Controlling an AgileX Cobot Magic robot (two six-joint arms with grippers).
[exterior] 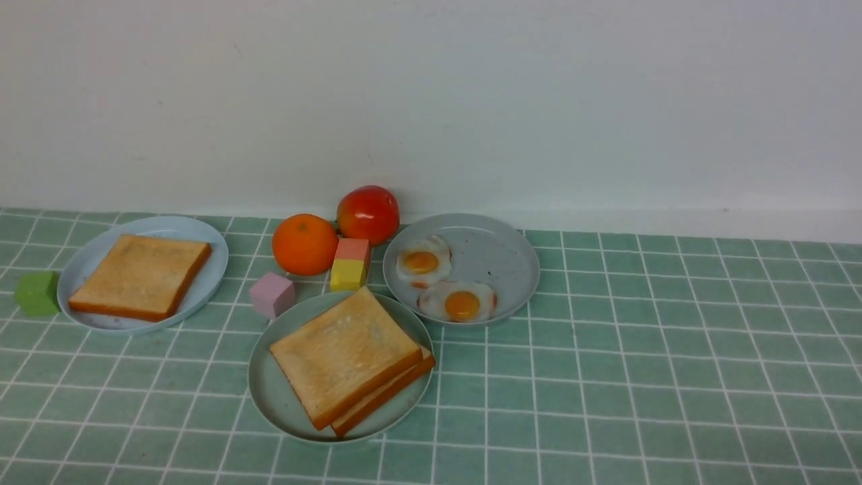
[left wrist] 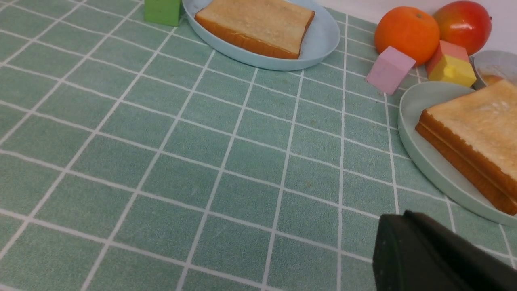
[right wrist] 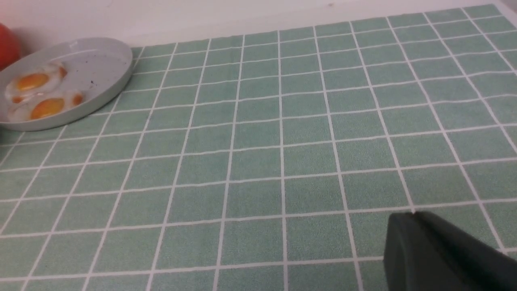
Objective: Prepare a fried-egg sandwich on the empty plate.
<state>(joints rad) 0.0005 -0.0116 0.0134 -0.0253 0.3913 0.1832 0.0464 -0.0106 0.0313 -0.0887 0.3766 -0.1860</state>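
Nearest the front camera sat the mint-green plate [exterior: 269, 391] on the bench [exterior: 606, 377], carrying two stacked toast slices [exterior: 347, 353], the upper one skewed over the lower; no egg showed between them from any view. Behind it to the right, the speckled grey plate [exterior: 495, 252] held two fried eggs [exterior: 441, 279]. The pale blue plate [exterior: 202, 283] at far left bore a single toast slice [exterior: 138, 276], with a green block [exterior: 37, 293] touching its left rim. An orange [exterior: 304, 244], a mango [exterior: 368, 214], a pink block [exterior: 272, 294] and a pink-and-yellow block [exterior: 349, 264] stood behind. My left pincer [left wrist: 428, 258] and my right pincer [right wrist: 436, 254] were both closed together, holding nothing.
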